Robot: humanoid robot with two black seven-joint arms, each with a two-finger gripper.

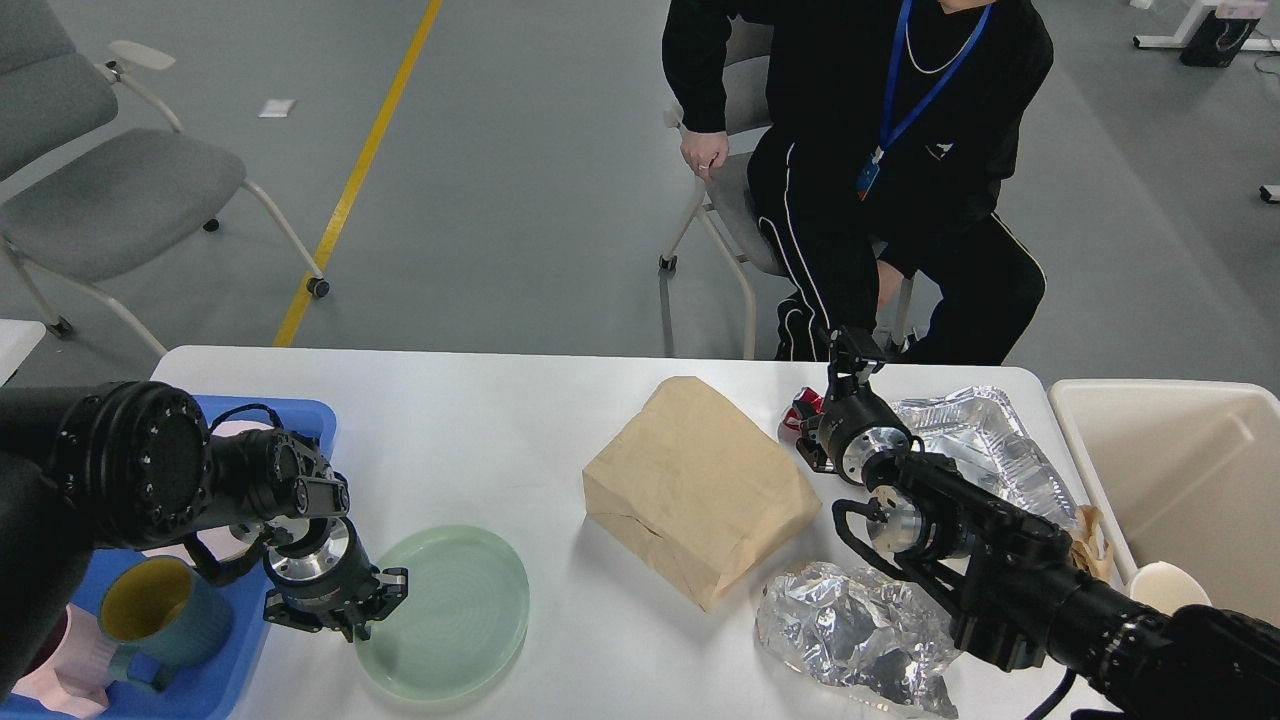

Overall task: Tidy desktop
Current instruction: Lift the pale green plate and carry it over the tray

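On the left side of the white table [520, 440], the left end effector [385, 590] is pinching the near-left rim of a pale green translucent plate [455, 610], its two short fingers pressed against the plate's edge. The plate is lying flat on the table, just beside a blue tray [250, 640] that is sitting at the table's left edge. A teal mug with a yellow inside [160, 615] is standing in the tray, and something pink [55, 670] is showing beside it at the lower left corner.

Near the middle of the table a brown paper bag [695, 490] is lying on its side. In front of it, toward the near edge, a crumpled sheet of foil [850, 635] is resting, and a foil container [975, 440] is sitting at the far right of the table. The right arm is reaching between these two foil pieces, and the right end effector [850, 350] is pointing away at the far edge of the table; seen end-on and dark, it is not showing whether its fingers are spread or pressed together. A small red item [800, 408] is peeking out just beside the wrist.

A beige bin [1180, 470] is standing off the table's right end, with a white paper cup [1165, 585] near its front corner. Beyond the table a person in black [860, 170] is sitting on a chair.
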